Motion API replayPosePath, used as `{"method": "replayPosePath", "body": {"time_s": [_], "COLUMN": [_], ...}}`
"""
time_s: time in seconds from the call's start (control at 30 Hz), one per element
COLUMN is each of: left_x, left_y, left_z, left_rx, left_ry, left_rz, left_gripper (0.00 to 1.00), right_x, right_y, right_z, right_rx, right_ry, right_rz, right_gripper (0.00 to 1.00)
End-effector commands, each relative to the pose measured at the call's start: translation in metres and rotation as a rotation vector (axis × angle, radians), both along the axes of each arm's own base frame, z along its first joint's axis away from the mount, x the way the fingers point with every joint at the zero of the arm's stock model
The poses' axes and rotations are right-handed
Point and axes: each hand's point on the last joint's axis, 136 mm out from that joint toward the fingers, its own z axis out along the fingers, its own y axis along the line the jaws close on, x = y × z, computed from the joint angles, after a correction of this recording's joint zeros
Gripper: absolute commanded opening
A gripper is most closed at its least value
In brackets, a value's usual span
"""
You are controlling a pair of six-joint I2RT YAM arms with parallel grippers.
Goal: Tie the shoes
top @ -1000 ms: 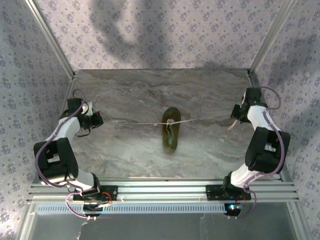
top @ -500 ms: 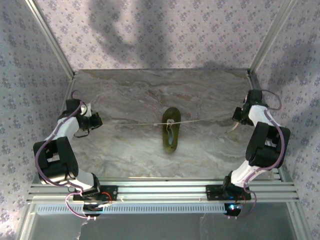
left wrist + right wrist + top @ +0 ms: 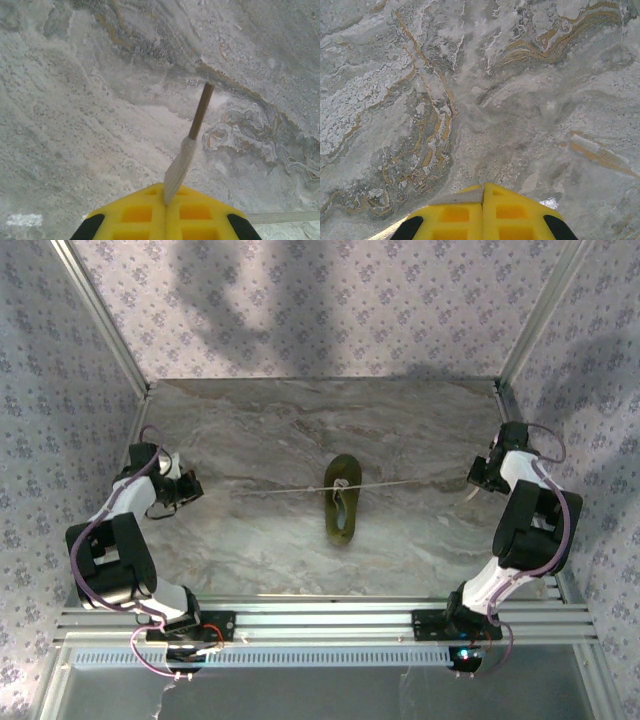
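So the olive shoe (image 3: 341, 502) sits on the marble table (image 3: 250, 420) roughly midway between the two arms. There's what looks like a first crossing of the laces over its upper part, though it's too small to be sure. From the shoe, the left lace (image 3: 275, 490) runs dead straight out to the left gripper (image 3: 192, 489), well off to the shoe's left. The right lace (image 3: 415, 481) runs just as straight to the right gripper (image 3: 474, 480), well off to the shoe's right. The left wrist cam shows the yellow fingers (image 3: 195, 212) pressed flat together on the lace, with its brown aglet (image 3: 201, 106) poking out past them. The right gripper's pads (image 3: 515, 212) are closed tight too. The pinch is harder to make out there, but the overhead line ends right at it, so I'd say it's got its lace. My read is that this is the cinching step, pulling the first crossing snug. Next it'll need slack: bring both ends back toward the shoe to form loops without letting the crossing loosen. The shoe isn't held down, so an uneven tug could drag it sideways.
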Motion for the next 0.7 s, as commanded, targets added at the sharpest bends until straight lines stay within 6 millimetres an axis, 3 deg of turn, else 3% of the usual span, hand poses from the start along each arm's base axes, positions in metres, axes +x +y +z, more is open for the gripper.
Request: {"method": "replayPosePath", "body": {"time_s": [0.0,0.5,0.57,0.67], "left_x": [-0.004,-0.012,-0.013,-0.013], "left_y": [0.027,0.029,0.03,0.021], "left_z": [-0.004,-0.003,-0.002,-0.003], "left_rx": [0.083,0.071,0.072,0.022], "left_ry": [0.009,0.032,0.027,0.039], "left_rz": [0.065,0.083,0.096,0.077], "left_gripper": [0.0,0.0,0.0,0.0], "right_x": [0.002,-0.006,-0.005,0.001], "right_y": [-0.033,-0.038,-0.034,-0.012], "right_z": [0.003,0.0,0.004,0.011], "right_rx": [-0.085,-0.069,-0.064,-0.047], "right_ry": [-0.02,-0.007,-0.021,-0.048], "right_rz": [-0.072,-0.099,-0.097,-0.058], "right_gripper": [0.0,0.0,0.0,0.0]}}
